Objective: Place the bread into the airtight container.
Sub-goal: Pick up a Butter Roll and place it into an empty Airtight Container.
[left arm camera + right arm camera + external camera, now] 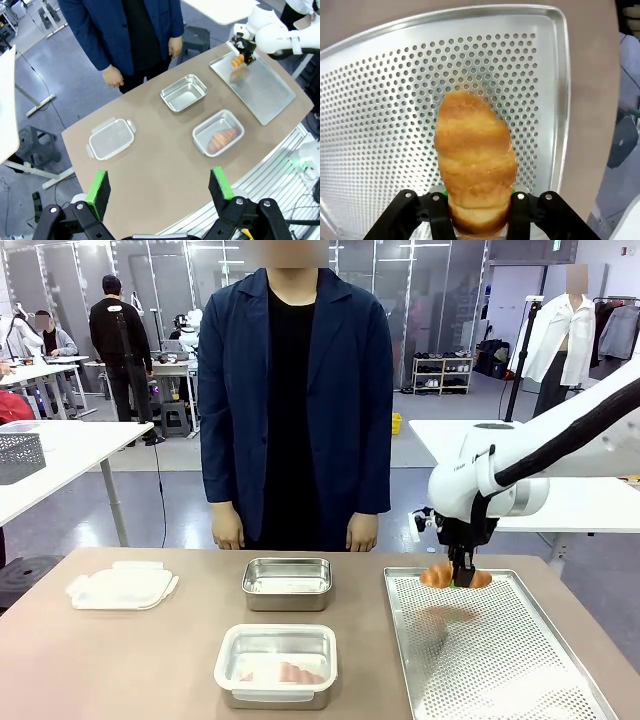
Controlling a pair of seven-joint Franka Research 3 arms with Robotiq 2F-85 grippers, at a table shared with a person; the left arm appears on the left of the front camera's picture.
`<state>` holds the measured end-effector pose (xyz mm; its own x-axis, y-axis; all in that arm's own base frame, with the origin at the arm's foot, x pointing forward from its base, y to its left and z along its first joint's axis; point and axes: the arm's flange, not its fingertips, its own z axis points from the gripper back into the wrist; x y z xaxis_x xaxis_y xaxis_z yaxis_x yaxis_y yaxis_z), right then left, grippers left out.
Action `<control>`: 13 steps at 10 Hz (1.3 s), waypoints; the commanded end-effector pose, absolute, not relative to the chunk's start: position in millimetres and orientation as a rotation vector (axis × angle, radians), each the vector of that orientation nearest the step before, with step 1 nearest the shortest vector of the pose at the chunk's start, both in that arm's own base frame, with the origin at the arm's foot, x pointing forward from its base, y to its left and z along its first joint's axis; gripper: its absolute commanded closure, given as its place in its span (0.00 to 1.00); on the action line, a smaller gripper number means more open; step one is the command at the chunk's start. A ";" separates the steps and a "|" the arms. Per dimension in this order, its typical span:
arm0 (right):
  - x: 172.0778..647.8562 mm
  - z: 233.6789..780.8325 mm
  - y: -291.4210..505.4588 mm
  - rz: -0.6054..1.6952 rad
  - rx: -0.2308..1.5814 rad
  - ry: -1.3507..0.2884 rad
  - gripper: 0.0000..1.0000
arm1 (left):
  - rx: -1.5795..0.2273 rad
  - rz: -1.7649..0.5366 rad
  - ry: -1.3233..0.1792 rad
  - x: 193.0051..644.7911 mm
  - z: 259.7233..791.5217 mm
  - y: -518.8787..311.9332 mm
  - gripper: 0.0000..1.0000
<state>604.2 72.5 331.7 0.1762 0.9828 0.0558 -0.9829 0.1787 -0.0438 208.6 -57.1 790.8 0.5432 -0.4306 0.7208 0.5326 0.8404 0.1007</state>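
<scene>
A golden croissant-shaped bread hangs a little above the perforated metal tray, casting a shadow on it. My right gripper is shut on this bread; it is also seen far off with the bread. The airtight container, white-rimmed, sits at the table's near middle with another bread inside. Its clip lid is on it; another lid lies to the left. My left gripper hovers open, high above the table.
An empty steel pan stands behind the airtight container. A person in a dark blue jacket stands at the far edge, hands hanging by the table. The tray takes up the table's right side.
</scene>
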 end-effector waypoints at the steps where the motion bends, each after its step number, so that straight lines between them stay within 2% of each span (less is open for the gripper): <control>1: 597.4 368.9 85.3 1.340 0.011 -0.077 0.75 | -0.132 -0.582 -0.817 208.3 791.5 -56.7 0.00; 3: 591.3 395.2 118.6 1.344 0.011 -0.068 0.75 | -0.132 -0.582 -0.817 208.3 791.5 -56.7 0.00; 9: 594.6 429.5 257.4 1.396 0.024 -0.074 0.75 | -0.132 -0.582 -0.817 208.3 791.5 -56.7 0.00; 13: 607.4 424.5 337.3 1.432 0.042 -0.020 0.75 | -0.132 -0.582 -0.817 208.3 791.5 -56.7 0.00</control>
<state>592.3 322.4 424.2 0.1180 0.9902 0.0751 -0.9930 0.1180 0.0053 208.6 -57.2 790.8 0.5431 -0.4307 0.7208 0.5326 0.8404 0.1009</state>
